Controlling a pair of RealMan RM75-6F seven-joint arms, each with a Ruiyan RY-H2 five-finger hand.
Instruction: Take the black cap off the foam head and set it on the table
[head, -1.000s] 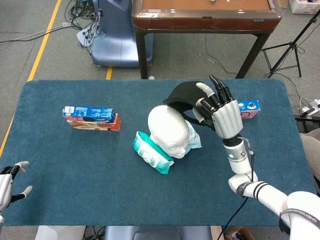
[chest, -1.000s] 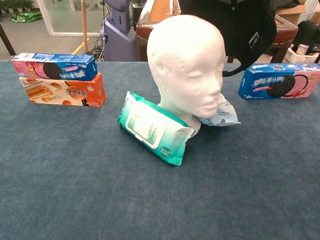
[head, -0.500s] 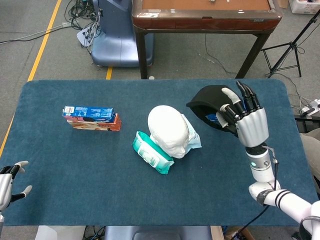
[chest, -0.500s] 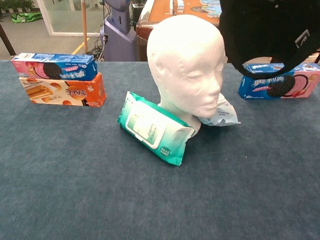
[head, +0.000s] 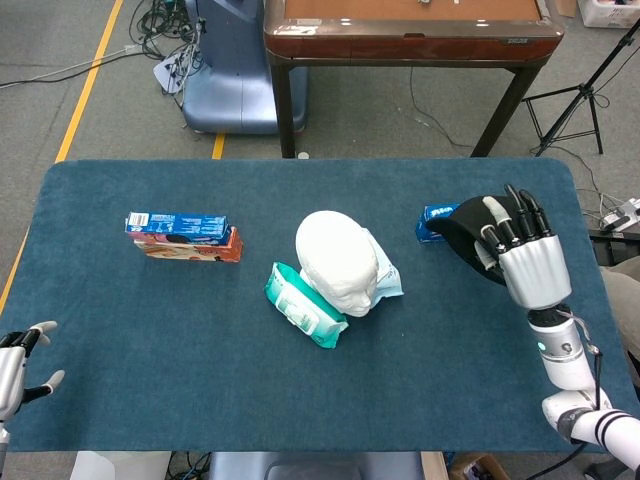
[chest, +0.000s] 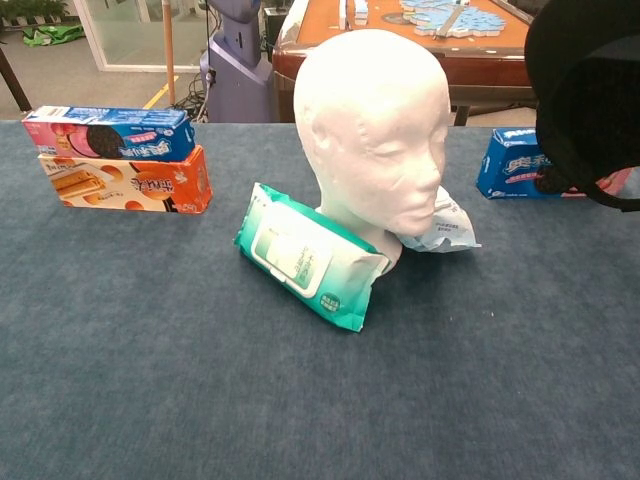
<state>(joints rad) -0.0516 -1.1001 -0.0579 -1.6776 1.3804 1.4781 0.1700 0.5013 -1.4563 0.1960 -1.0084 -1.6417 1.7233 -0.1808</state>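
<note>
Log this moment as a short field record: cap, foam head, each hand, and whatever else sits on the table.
cap: black cap off the head, held above the table's right side
foam head: foam head bare, mid-table
right hand: right hand grips the cap
left hand: left hand at near left edge, holding nothing
other items: green wipes pack against the head; stacked boxes left; blue cookie box partly behind the cap

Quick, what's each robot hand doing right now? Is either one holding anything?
Left robot hand: open, fingers apart, holding nothing, at the table's near left corner.
Right robot hand: holding the black cap, off the foam head.
</note>
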